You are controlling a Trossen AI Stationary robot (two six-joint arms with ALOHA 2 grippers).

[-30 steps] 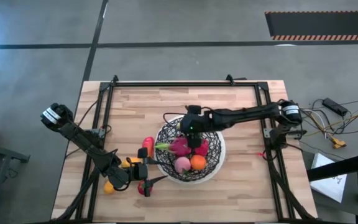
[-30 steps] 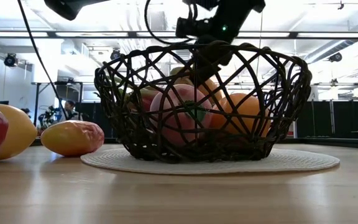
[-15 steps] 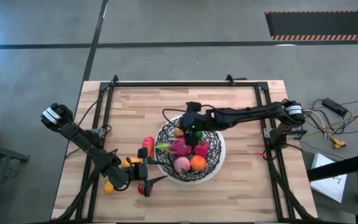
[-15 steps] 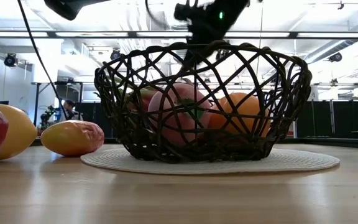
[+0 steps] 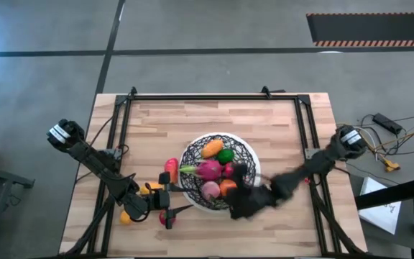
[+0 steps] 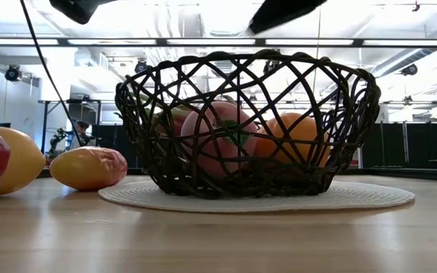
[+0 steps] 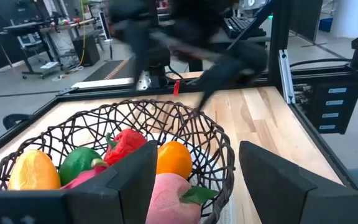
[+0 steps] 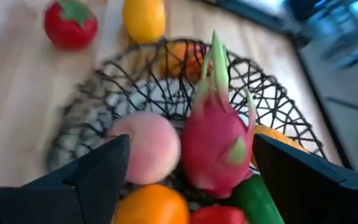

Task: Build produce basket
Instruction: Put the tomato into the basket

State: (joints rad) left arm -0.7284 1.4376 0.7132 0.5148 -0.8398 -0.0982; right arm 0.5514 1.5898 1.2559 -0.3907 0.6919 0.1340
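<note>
Basket sits mid-table on a pale mat, holding the dragon fruit, lime, orange and peach. Several pieces lie outside by its left rim, among them a tomato and a lemon. Fetching these one at a time and dropping each low inside the rim looks best. Right gripper hovers by the basket's near-right edge, fingers spread, empty. Left gripper waits beside the loose pieces, likewise parted and holding nothing.
</note>
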